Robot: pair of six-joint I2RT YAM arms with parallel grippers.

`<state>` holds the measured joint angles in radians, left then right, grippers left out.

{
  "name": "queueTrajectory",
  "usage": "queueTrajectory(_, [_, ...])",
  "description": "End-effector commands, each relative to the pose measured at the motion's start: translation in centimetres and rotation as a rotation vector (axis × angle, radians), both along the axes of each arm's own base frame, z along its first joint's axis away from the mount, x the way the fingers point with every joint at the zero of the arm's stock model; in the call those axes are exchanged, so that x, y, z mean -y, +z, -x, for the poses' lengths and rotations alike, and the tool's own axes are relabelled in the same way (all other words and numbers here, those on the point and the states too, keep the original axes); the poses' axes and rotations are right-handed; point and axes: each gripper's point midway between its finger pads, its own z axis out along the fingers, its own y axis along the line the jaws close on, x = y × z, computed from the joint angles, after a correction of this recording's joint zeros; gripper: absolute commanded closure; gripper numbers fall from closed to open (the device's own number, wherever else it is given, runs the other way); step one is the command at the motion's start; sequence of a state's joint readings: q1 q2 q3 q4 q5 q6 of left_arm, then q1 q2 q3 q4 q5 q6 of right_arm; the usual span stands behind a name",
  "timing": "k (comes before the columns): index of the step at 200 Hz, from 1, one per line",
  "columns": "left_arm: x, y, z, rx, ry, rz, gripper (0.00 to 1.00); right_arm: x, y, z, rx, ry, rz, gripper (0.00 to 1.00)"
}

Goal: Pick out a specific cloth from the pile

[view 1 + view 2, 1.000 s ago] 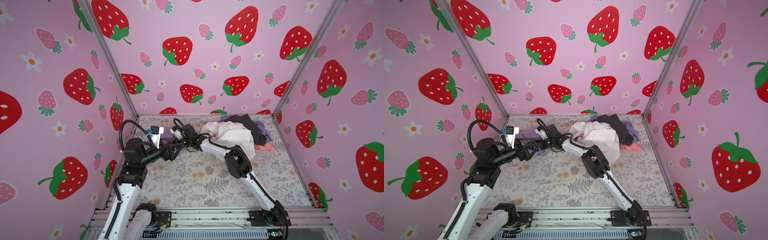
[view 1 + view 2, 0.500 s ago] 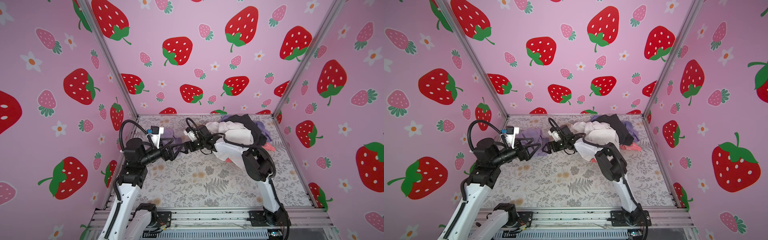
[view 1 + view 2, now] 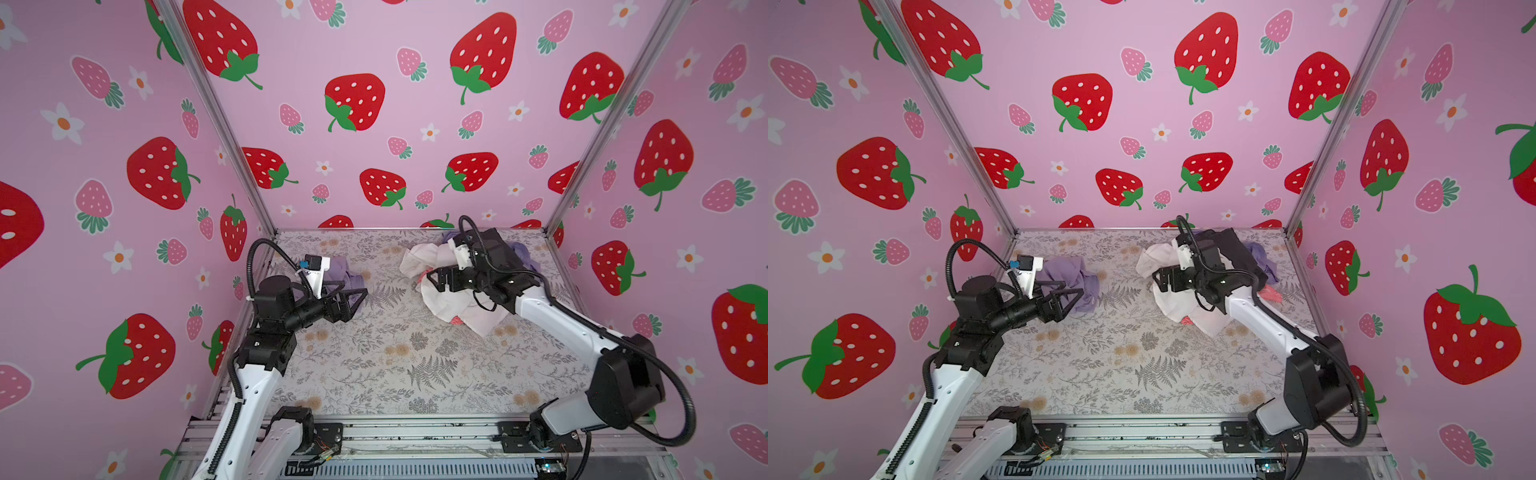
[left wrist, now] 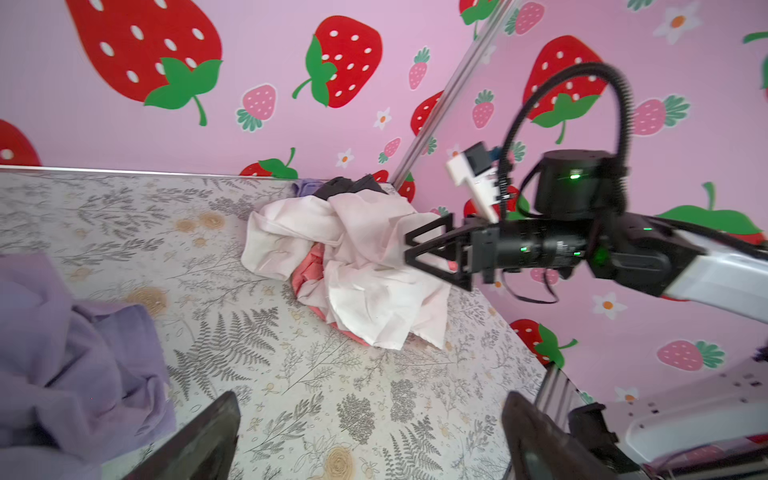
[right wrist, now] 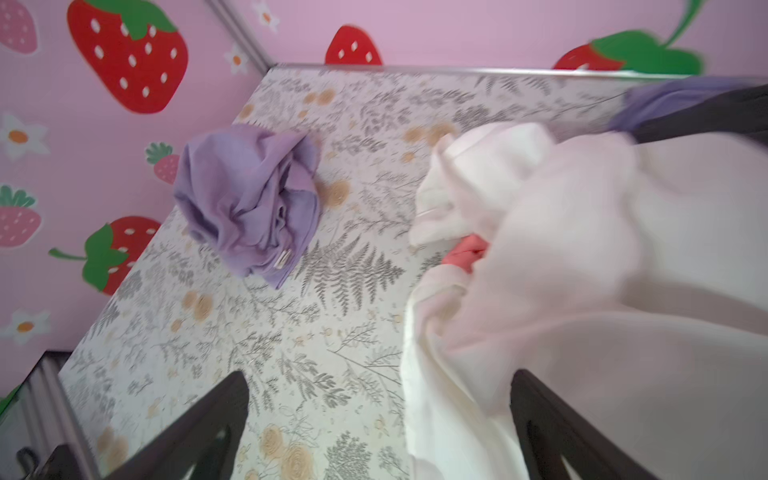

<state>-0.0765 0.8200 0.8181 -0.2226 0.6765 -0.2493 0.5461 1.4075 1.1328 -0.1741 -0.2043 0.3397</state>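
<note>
The cloth [image 3: 1077,270] lies crumpled by itself at ten o'clock on the worktop [image 3: 1121,374], well apart from the pile [image 3: 1173,305] at two o'clock. The left claw [image 3: 1073,291] hovers at the cloth's seven-o'clock edge, jaws spread wide and empty. The right claw [image 4: 409,250], equally wide and gripping nothing, sits over the pile's white cloth [image 4: 365,257].

The cloth [image 3: 1075,272] lay by itself on the table [image 3: 1121,365], near the back left corner. The pile [image 3: 1183,307] sat near the back right corner (well apart from the cloth, with table between them). The left gripper [image 3: 1073,291] was just in front of the cloth. The right gripper [image 3: 1158,280] was over the pile's left side.
</note>
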Motion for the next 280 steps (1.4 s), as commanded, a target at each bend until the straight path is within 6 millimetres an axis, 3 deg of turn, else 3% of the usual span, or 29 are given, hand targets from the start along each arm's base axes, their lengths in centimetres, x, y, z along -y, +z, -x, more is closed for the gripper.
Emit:
queueTrajectory(1, [-2.3, 1.0, -0.7, 0.056, 0.152, -0.093, 0.01, 5.5, 2.4, -0.4, 0.114, -0.161, 0.105, 0.0])
queueTrajectory(23, [-5.2, 0.7, -1.7, 0.015, 0.338, -0.143, 0.01, 10.8, 3.5, -0.8, 0.173, -0.331, 0.16, 0.0])
queueTrajectory(50, [-10.2, -0.3, -2.5, -0.059, 0.621, -0.25, 0.01, 15.5, 3.2, -0.8, 0.226, -0.503, 0.238, 0.0])
queueTrajectory(91, [-13.7, -3.8, -4.5, -0.094, 0.837, -0.325, 0.01, 21.5, 2.8, -0.9, 0.385, -0.793, 0.303, 0.0])
queueTrajectory(119, [-15.3, -6.6, -6.1, -0.03, 0.936, -0.38, 0.01, 22.7, 1.0, -0.7, 0.537, -0.821, 0.327, 0.0])
queueTrajectory(162, [-17.2, -10.1, -6.5, 0.079, 1.037, -0.483, 0.01, 23.9, -4.6, -1.5, 0.509, -0.833, 0.405, 0.0])
queueTrajectory(201, [-17.2, -12.8, -7.3, 0.099, 1.015, -0.55, 0.01, 25.3, -5.9, -0.5, 0.585, -0.913, 0.373, 0.0])
queueTrajectory(267, [-16.5, -17.8, -9.6, 0.076, 0.967, -0.543, 0.01, 26.0, -9.0, -1.2, 0.563, -0.927, 0.403, 0.0])
queueTrajectory(280, [-16.2, -18.0, -9.9, 0.103, 0.959, -0.521, 0.01, 26.3, -9.5, -1.0, 0.563, -0.941, 0.403, 0.0])
